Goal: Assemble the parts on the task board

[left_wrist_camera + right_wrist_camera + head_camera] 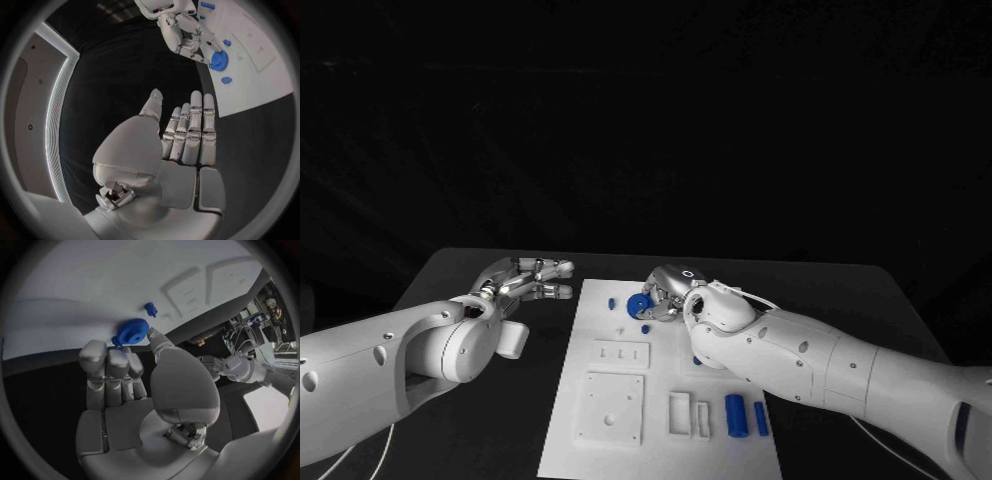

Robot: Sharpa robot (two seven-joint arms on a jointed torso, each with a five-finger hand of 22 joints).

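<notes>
Holding a blue gear between thumb and fingertips, my right robot hand sits over the far end of the board. The right wrist view confirms the pinch on the gear, just above the white surface. A small blue piece lies on the board just beside it. Two blue cylinders lie side by side near the board's near right corner. My left robot hand hovers above the black worktop beside the board's left edge, fingers extended and close together, palm empty.
</notes>
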